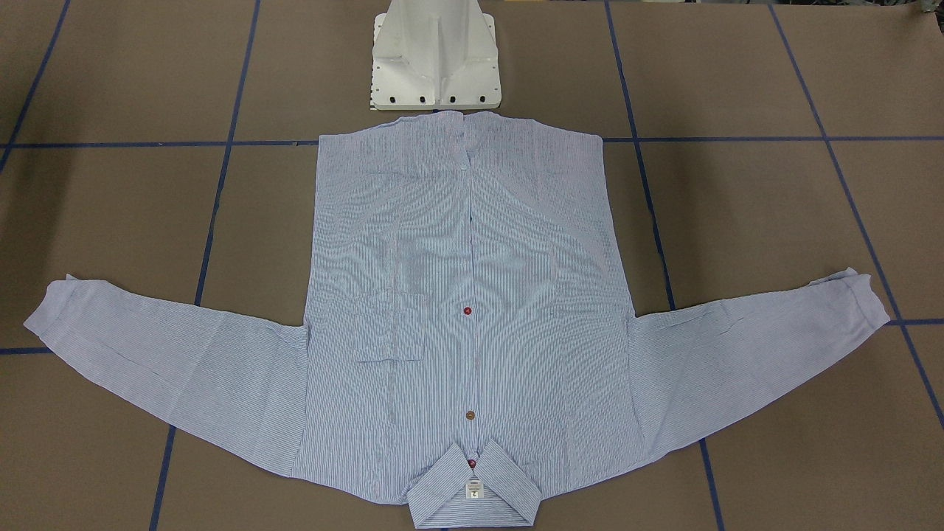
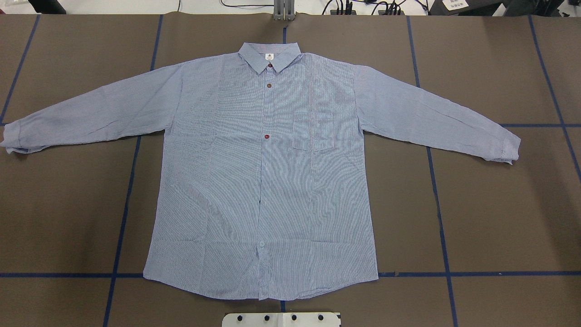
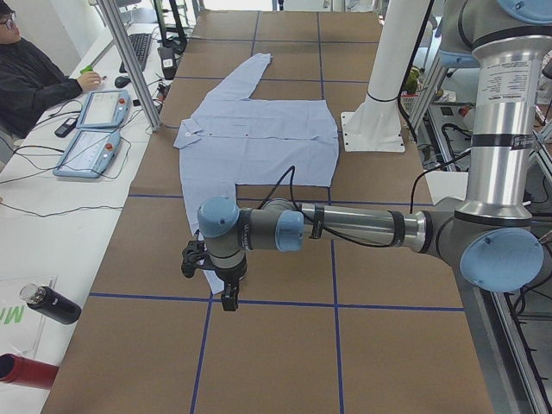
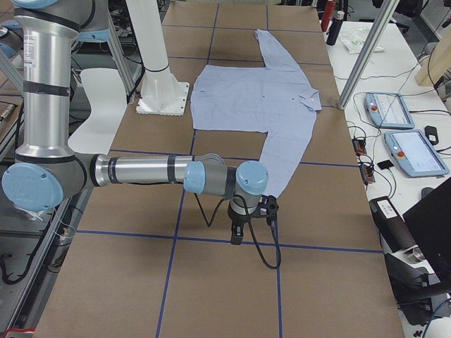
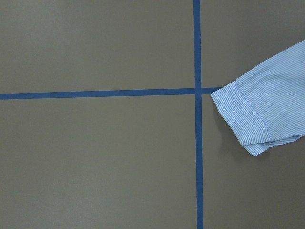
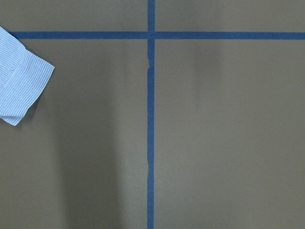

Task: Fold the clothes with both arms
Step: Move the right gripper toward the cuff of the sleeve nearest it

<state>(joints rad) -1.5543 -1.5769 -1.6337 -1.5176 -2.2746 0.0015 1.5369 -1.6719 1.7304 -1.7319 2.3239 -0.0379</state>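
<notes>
Shirt (image 2: 272, 181) spread flat, left arm (image 3: 354, 226), right arm (image 4: 141, 170), jaws open

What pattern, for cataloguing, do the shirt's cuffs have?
Fine blue-and-white stripes; the cuff shows best in left wrist view.

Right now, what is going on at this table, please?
A striped shirt lies flat and unfolded on the table, front up, with both sleeves spread out. The left gripper hangs above the table just beyond one cuff, and the right gripper beyond the other cuff. Neither touches the cloth, so no fold has begun. Both are open.
</notes>
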